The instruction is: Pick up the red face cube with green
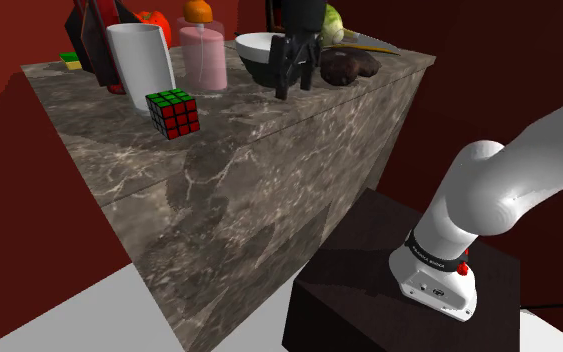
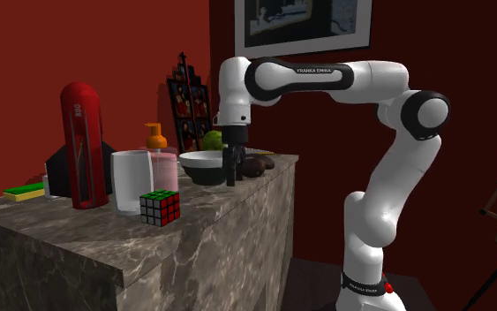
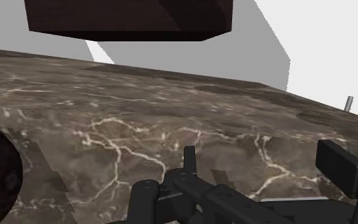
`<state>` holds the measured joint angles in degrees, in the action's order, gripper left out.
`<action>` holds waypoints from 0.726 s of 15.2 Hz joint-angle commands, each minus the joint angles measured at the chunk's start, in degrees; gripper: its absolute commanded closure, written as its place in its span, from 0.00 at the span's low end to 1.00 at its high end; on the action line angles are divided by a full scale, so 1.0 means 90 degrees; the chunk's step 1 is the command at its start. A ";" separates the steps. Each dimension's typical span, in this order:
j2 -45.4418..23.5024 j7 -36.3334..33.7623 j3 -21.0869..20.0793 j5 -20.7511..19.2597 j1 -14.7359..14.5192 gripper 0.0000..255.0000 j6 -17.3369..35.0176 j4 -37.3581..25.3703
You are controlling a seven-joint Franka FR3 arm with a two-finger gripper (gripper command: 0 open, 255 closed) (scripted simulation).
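The cube has a red face toward me and a green face on top, with black grid lines. It sits on the marbled counter near the front edge, just in front of a white cup. In the second exterior view the cube stands beside the same cup. My black gripper hangs fingers-down to the shoulder view's right of the cube, well apart from it, in front of a bowl. Its fingers stand apart with nothing between them. The gripper hovers close over the counter top.
A pink soap bottle with an orange pump stands between cup and bowl. A dark brown lump lies behind the gripper. A tall red object and a yellow-green sponge sit at the far end. The dark stand is below the counter.
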<state>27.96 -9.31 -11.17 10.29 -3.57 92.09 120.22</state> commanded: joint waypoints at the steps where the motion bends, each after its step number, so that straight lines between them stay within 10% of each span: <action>1: -0.0328 -0.0317 -0.0257 -0.0001 -0.0052 0.00 0.0058 -0.0325; 11: -0.2464 -0.1976 -0.1441 -0.0673 -0.0348 0.00 -0.0135 -0.2745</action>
<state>7.71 -25.44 -23.13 5.13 -6.30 91.00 97.51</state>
